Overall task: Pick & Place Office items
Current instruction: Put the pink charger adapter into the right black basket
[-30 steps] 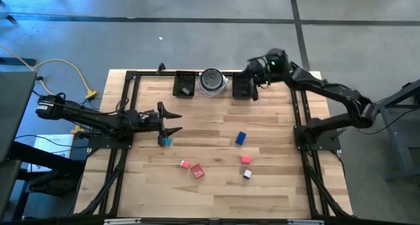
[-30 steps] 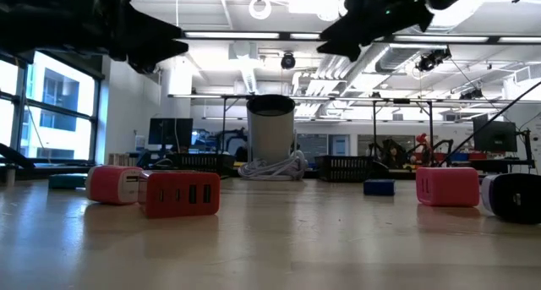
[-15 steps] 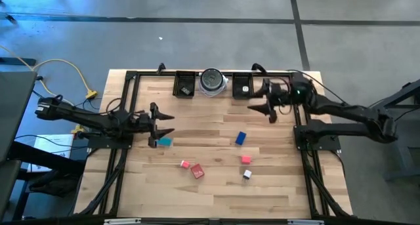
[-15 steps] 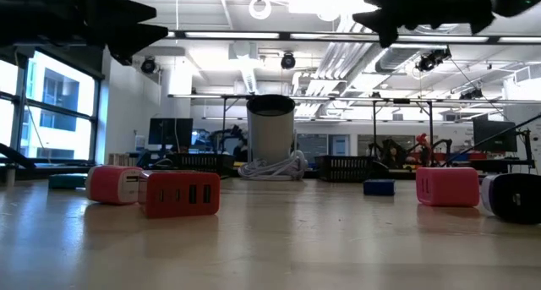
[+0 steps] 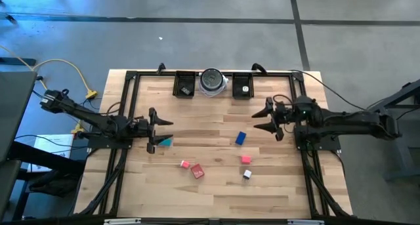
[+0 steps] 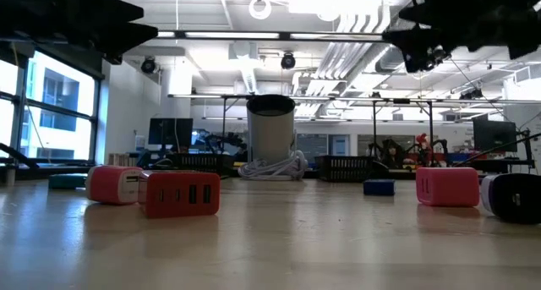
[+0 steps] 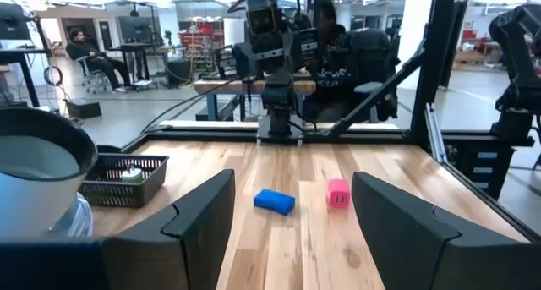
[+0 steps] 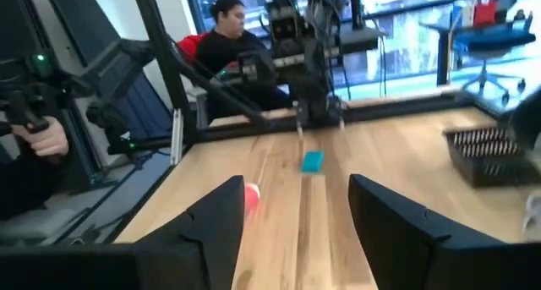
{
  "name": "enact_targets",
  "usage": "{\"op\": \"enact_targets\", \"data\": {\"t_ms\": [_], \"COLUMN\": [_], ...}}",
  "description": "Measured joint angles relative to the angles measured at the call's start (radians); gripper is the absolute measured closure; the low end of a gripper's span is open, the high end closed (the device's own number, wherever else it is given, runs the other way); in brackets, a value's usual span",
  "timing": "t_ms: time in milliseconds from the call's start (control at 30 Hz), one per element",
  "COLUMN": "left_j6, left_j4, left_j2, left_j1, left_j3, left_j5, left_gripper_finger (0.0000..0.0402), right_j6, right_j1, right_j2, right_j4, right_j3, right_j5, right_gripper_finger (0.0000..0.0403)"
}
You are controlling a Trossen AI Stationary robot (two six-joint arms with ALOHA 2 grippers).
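The office items lie loose on the wooden table: a teal block [image 5: 166,142], a blue one [image 5: 241,138], two pink ones [image 5: 246,159] [image 5: 185,164], a red one [image 5: 197,172] and a black-and-white one [image 5: 247,174]. My left gripper [image 5: 164,133] hovers open at the table's left, above and beside the teal block, with nothing between its fingers. My right gripper [image 5: 261,122] hovers open at the table's right, also empty. Both point toward the table's middle and hang well clear of the tabletop in the low view.
At the far edge stand two black trays [image 5: 184,84] [image 5: 243,86], each with a small item inside, and a tall white-grey cylindrical container between them. A black metal frame [image 5: 128,107] borders the table. A person [image 8: 226,32] sits beyond the left side.
My right gripper has swung from over the far right tray toward the table's near and right side, sinking and levelling out; a white item now shows in that tray. My left gripper has drawn back a little toward the left edge. The blocks have stayed put.
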Motion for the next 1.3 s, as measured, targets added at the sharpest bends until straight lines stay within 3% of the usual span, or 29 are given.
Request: {"op": "enact_targets", "data": {"t_ms": [467, 933, 1300], "left_j6": [-0.061, -0.072, -0.094], "left_j4": [-0.078, -0.073, -0.073], "left_j2": [0.001, 0.001, 0.001], "left_j1": [-0.156, -0.169, -0.155], "left_j3": [0.000, 0.000, 0.000], "left_j5": [-0.201, -0.213, -0.181], "left_gripper_finger": [0.0169, 0.0169, 0.0169], "right_j6": [0.049, 0.143, 0.166], "right_j1": [0.215, 0.303, 0.412], "right_j2": [0.131, 0.347, 0.536], "right_j4": [0.031, 0.119, -0.147], "right_j3": [-0.057, -0.022, 0.174], "right_j5": [0.280, 0.289, 0.309], "right_gripper_finger": [0.0204, 0.0204, 0.0204]}}
